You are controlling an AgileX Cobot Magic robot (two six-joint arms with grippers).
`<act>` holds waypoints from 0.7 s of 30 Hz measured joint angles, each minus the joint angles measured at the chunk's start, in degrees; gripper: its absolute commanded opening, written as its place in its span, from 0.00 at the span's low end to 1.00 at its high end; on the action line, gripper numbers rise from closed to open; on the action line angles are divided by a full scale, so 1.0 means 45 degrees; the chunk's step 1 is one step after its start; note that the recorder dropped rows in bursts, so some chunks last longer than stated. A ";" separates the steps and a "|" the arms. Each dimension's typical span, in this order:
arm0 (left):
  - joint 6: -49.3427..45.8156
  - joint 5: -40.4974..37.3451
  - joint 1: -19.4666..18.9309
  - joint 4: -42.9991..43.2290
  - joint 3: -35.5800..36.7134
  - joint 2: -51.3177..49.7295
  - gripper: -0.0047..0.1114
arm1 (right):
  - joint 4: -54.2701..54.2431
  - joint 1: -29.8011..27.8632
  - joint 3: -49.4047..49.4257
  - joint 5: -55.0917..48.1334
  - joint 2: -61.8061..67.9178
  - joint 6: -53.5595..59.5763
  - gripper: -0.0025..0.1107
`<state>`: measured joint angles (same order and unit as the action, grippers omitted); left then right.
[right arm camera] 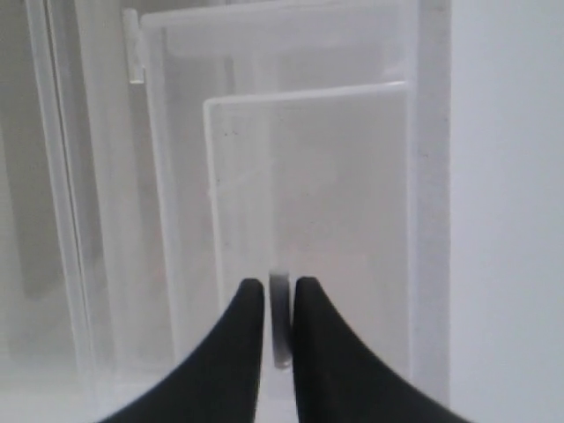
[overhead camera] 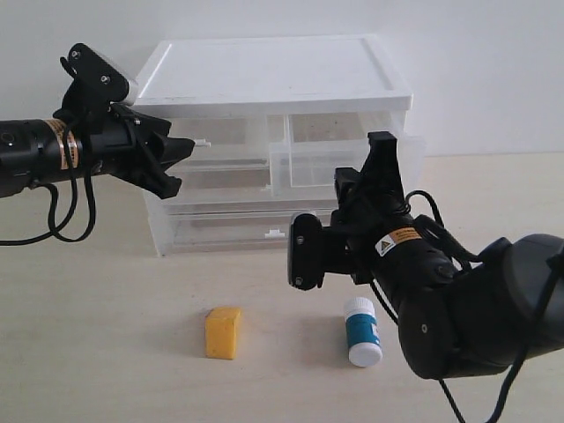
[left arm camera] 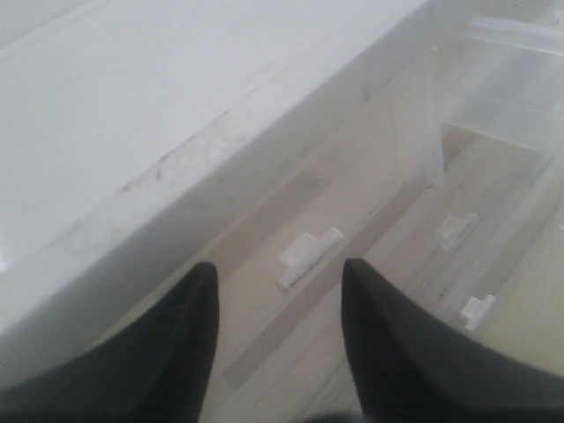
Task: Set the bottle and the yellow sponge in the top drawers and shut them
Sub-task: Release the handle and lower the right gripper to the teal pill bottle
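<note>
The bottle (overhead camera: 362, 331) lies on the table at the front right, and the yellow sponge (overhead camera: 223, 332) sits to its left. The top right drawer (overhead camera: 308, 167) is pulled partway out. My right gripper (overhead camera: 382, 141) is at its front; in the right wrist view this gripper (right arm camera: 279, 284) is shut on the drawer's white tab handle (right arm camera: 279, 322). The top left drawer (overhead camera: 229, 132) is closed. My left gripper (overhead camera: 187, 157) stands open just in front of its tab handle (overhead camera: 204, 141). In the left wrist view the tab (left arm camera: 308, 256) shows beyond the spread fingers (left arm camera: 189, 335).
The white-topped cabinet (overhead camera: 264, 75) stands at the back against a white wall. Two wider drawers (overhead camera: 229, 229) below are closed, their tabs (left arm camera: 478, 308) showing. The right arm's bulky body (overhead camera: 476, 308) hangs over the table beside the bottle.
</note>
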<state>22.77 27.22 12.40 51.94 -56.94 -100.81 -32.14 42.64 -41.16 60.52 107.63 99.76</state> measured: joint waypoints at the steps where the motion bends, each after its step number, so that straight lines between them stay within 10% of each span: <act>1: 0.0000 0.0000 0.0000 0.0000 0.0000 0.0000 0.40 | 0.0000 0.0000 0.0000 -0.0031 0.0000 0.0000 0.24; 4: 0.0000 0.0000 0.0000 0.0000 0.0000 0.0000 0.40 | -0.0257 0.0114 0.0000 -0.0311 0.0000 -0.0033 0.45; 21: 0.0000 -0.0030 0.0000 0.0000 0.0000 0.0000 0.40 | -0.5659 0.2079 0.0031 -0.2696 -0.0974 -0.0617 0.45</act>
<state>22.77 27.09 12.40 51.94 -56.94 -100.81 -57.60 52.00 -41.02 48.39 103.25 96.99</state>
